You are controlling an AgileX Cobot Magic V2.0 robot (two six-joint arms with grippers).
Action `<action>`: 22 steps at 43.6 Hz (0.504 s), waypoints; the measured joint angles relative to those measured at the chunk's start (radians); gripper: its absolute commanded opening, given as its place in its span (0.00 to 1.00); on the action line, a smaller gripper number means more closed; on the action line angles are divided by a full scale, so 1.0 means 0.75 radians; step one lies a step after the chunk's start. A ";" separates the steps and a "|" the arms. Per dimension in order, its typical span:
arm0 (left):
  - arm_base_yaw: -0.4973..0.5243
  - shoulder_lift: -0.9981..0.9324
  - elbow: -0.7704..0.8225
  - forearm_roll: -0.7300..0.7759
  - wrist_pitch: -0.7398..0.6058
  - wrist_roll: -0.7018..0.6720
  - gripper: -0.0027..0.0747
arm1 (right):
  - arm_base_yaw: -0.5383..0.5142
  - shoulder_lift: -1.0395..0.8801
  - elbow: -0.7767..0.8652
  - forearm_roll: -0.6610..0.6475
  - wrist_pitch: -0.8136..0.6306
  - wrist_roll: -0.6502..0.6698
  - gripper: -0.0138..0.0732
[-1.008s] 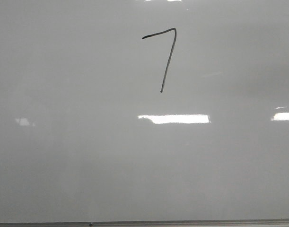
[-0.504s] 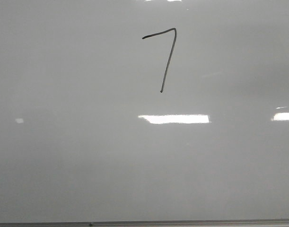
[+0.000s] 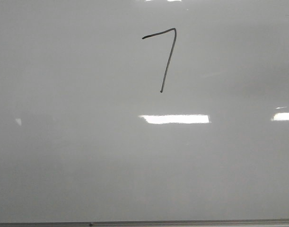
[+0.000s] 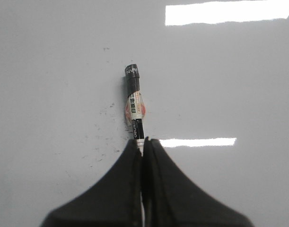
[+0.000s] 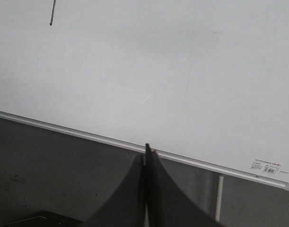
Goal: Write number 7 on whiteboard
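Observation:
The number 7 (image 3: 169,56) is drawn in thin black line high on the whiteboard (image 3: 87,165), a little right of centre in the front view. No gripper shows in that view. In the left wrist view my left gripper (image 4: 144,144) is shut on a black marker (image 4: 135,106) with a white and orange label, which points out over the whiteboard (image 4: 229,71). My right gripper (image 5: 147,149) is shut with nothing in it, at the whiteboard's (image 5: 182,71) framed edge. The tail of the 7's downstroke (image 5: 52,12) shows at that view's corner.
Glare patches (image 3: 175,118) lie across the board. Its thin grey frame edge (image 3: 182,222) runs along the bottom of the front view. Faint smudge marks (image 4: 104,142) sit beside the marker. A dark surface (image 5: 49,179) lies beyond the frame (image 5: 64,127), and a small label (image 5: 267,166) sits near the board's corner.
A small glare patch at the left of the board has shrunk. The 7 is unchanged.

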 measured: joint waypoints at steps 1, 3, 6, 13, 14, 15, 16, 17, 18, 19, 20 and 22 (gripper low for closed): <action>0.000 0.000 0.000 0.000 -0.003 0.000 0.01 | 0.000 0.000 0.000 0.000 0.000 0.000 0.08; 0.000 0.000 0.000 0.000 -0.002 0.000 0.01 | 0.000 0.000 0.000 0.000 0.000 0.000 0.08; 0.000 0.000 0.000 0.000 -0.005 0.000 0.01 | 0.000 0.000 0.000 0.000 0.000 0.000 0.08; 0.000 0.000 0.000 0.000 -0.006 0.000 0.01 | 0.000 0.000 0.000 0.000 0.000 0.000 0.08; 0.000 0.000 0.000 0.000 -0.008 0.000 0.01 | 0.000 0.000 0.000 0.000 0.000 0.000 0.08; 0.000 0.000 0.000 0.000 -0.008 0.000 0.01 | 0.000 0.000 0.000 0.000 0.000 0.000 0.08; 0.000 0.000 0.000 0.000 -0.008 0.000 0.01 | 0.000 0.000 0.000 0.000 0.000 0.000 0.08; 0.000 0.000 0.000 0.000 -0.008 0.000 0.01 | 0.000 0.000 0.000 0.000 0.000 0.000 0.08; 0.000 0.000 0.000 0.000 -0.008 0.000 0.01 | 0.000 0.000 0.000 0.000 0.000 0.000 0.08; 0.000 0.000 0.000 0.000 -0.008 0.000 0.01 | 0.000 0.000 0.000 0.000 0.000 0.000 0.08; 0.000 0.000 0.000 0.000 -0.008 0.000 0.01 | 0.000 0.000 0.000 0.000 0.000 0.000 0.08; 0.000 0.000 0.000 0.000 -0.008 0.000 0.01 | 0.000 0.000 0.000 0.000 0.000 0.000 0.08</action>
